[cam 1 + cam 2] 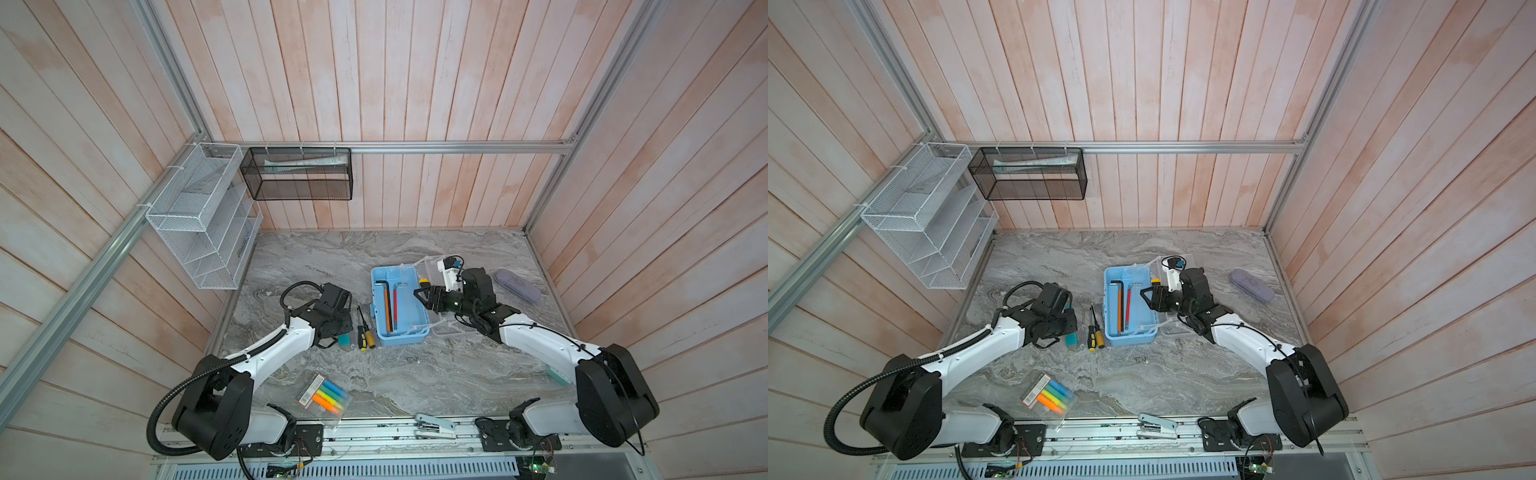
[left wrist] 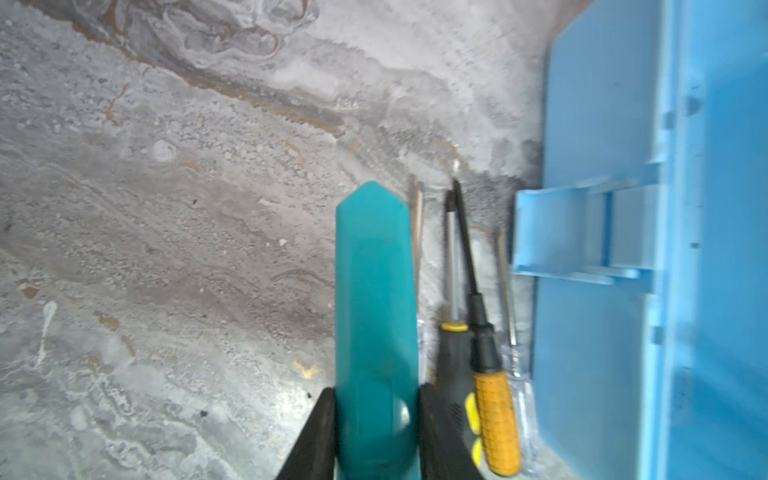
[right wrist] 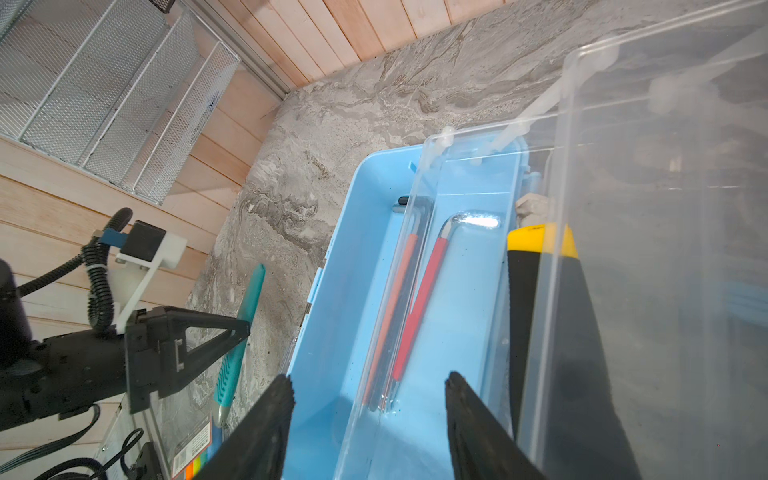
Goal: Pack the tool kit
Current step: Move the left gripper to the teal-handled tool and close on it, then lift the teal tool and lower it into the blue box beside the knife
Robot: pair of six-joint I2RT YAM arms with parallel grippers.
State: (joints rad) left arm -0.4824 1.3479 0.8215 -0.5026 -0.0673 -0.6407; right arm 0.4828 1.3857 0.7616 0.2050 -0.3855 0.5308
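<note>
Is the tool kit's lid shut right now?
No: in a top view the tool kit has its transparent lid swung open to the right, and the hex keys lie uncovered inside.

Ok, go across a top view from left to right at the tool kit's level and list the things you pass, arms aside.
teal tool → screwdrivers → tool kit → lilac case
</note>
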